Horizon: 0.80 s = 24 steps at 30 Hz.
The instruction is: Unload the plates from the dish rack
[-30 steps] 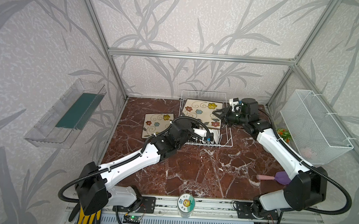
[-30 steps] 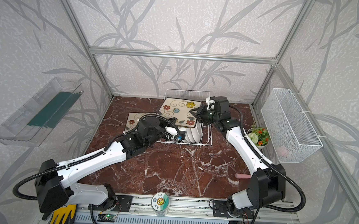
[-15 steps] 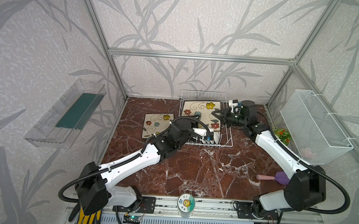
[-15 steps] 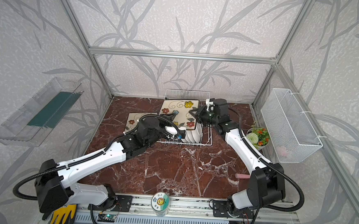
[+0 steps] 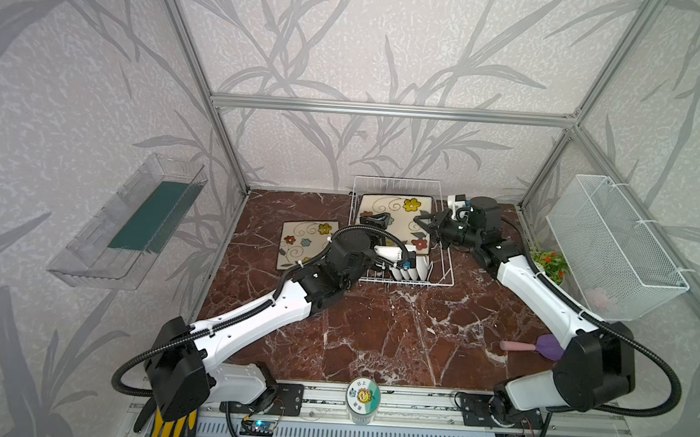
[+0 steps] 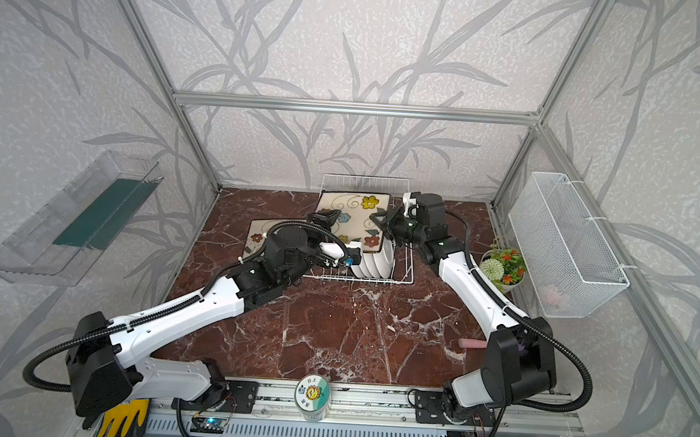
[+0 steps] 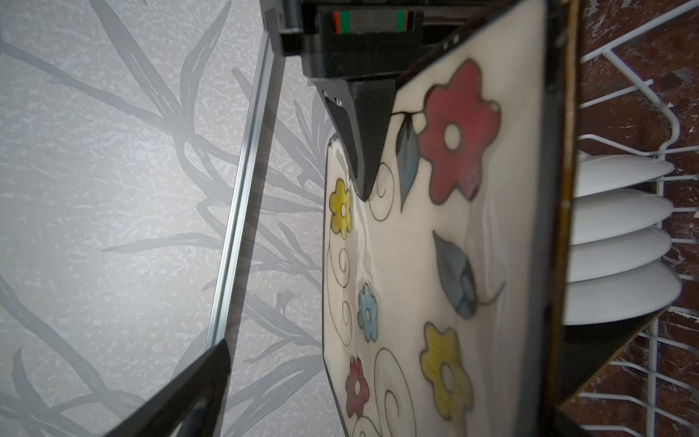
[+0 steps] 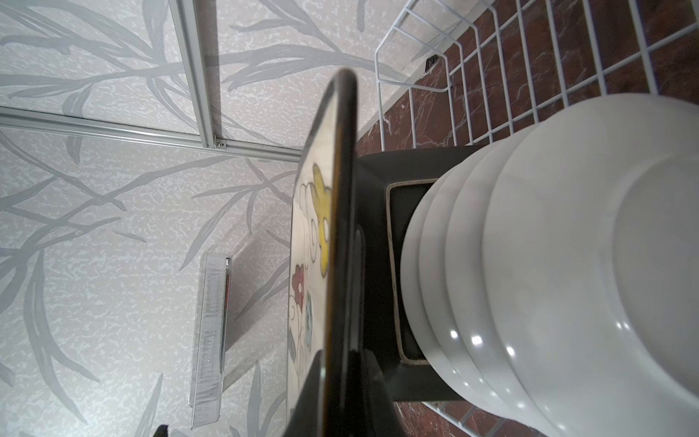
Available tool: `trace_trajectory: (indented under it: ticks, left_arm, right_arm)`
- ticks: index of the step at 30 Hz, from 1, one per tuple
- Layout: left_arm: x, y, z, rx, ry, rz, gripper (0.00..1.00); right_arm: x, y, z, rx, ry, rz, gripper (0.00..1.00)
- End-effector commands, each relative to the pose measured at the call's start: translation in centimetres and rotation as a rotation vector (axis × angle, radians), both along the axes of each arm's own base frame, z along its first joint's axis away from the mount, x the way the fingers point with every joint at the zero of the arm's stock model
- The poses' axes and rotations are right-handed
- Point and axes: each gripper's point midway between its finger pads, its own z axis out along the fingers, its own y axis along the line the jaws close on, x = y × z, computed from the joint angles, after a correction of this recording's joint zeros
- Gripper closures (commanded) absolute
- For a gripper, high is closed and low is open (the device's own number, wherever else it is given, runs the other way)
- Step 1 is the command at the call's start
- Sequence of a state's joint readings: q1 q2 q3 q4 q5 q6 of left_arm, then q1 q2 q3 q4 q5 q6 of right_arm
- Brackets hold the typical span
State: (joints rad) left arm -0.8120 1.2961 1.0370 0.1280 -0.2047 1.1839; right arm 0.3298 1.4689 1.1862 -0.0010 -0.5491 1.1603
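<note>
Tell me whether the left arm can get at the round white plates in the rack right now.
Probably not directly: the flowered plate, held nearly flat by the shut right gripper, is between the open left gripper and the round white plates in the dish rack.

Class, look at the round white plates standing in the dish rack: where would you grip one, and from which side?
Probably the top rim of a round white plate, pinched across its thickness, coming straight down from above. They stand on edge, packed close in the dish rack, so only the upper rims are free.
</note>
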Motion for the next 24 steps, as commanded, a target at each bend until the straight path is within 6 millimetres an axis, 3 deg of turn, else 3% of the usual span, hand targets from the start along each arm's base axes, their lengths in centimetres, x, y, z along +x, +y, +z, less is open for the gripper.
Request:
trace_trajectory:
  ticks: [1,14,19,24]
  left_arm:
    - [-0.3,0.8,2.6,-0.064,-0.034,0.008,0.00]
    - [-0.1,1.7,2.5,-0.067,-0.018,0.050,0.00]
    - [-0.4,2.5,3.6,-0.119,-0.032,0.064,0.00]
    - [-1.0,3.6,6.1,-0.322,0.037,0.070,0.00]
  right_arm:
    - [0.1,-0.3,7.4,0.105,-0.227,-0.003,1.00]
    - [1.7,-2.3,10.2,0.182,-0.294,-0.084,1.00]
    - [1.9,-3.5,11.0,0.171,-0.320,-0.104,1.00]
    - [1.8,-4.6,10.7,0.154,-0.320,-0.131,1.00]
